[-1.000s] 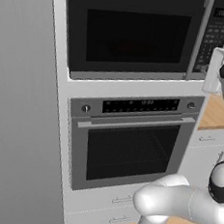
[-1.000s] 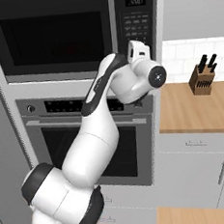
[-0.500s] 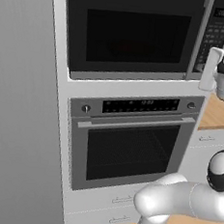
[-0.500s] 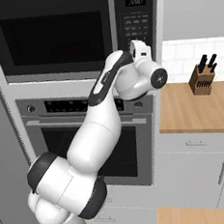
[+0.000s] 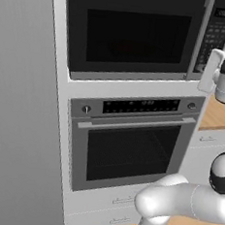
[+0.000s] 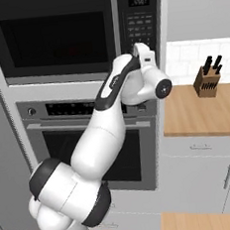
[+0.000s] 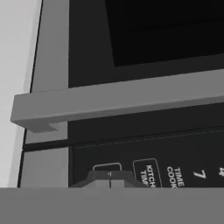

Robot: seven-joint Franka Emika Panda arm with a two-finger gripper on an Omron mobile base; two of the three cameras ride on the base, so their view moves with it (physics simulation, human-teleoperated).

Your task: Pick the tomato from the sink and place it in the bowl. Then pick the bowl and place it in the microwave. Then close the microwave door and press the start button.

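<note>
End effector (image 7: 110, 178), fingers pressed together and holding nothing, is seen at lower centre, directly at the dark keypad strip (image 7: 148, 166) of the shut silver-and-black microwave (image 5: 141, 34).

Left base view looks from behind-left, facing the microwave (image 5: 136, 34) head-on at mid range. Right base view faces that same microwave (image 6: 74, 33) from behind-right; both share the oven below it. Hand view sits tight against its keypad (image 7: 175, 170).

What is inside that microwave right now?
The microwave door is shut, and its dark window shows only a faint reddish shape inside. What that shape is cannot be told through the glass.
</note>
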